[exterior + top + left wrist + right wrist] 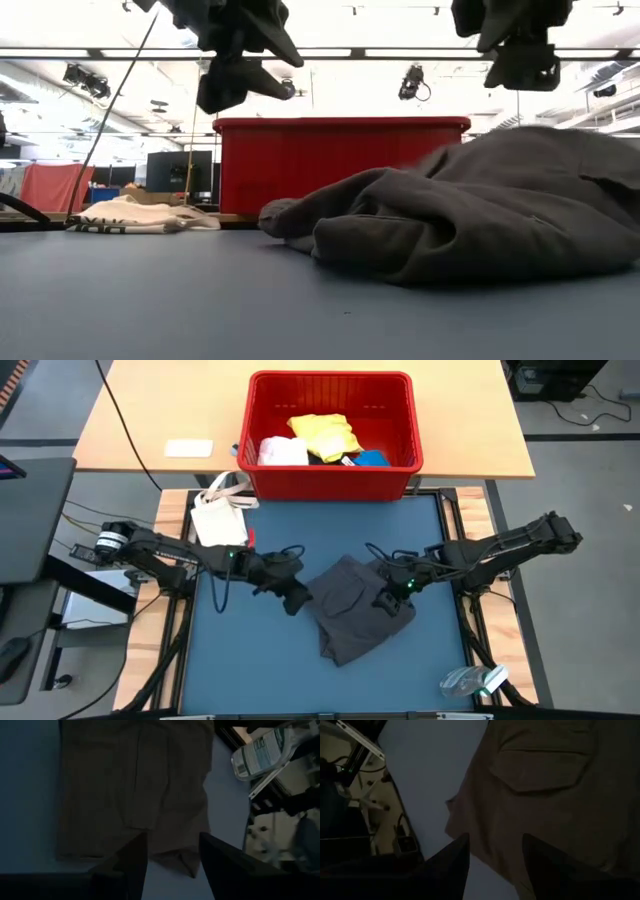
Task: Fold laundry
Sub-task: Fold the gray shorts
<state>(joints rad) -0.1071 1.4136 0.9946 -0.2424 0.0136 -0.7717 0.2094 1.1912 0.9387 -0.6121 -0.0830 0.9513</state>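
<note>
A dark grey garment lies crumpled on the blue table top, near its middle; a pocket flap faces up. My left gripper hangs open in the air at the garment's left edge, clear of it in the low view. My right gripper hangs open above the garment's right half, also well clear. More laundry sits in the red basket at the far side: a yellow T-shirt, a white cloth and a blue piece.
A small white bag with strap handles lies at the table's far left corner, next to the basket. A clear plastic bottle lies at the near right corner. The blue surface shows bare to the left of and in front of the garment.
</note>
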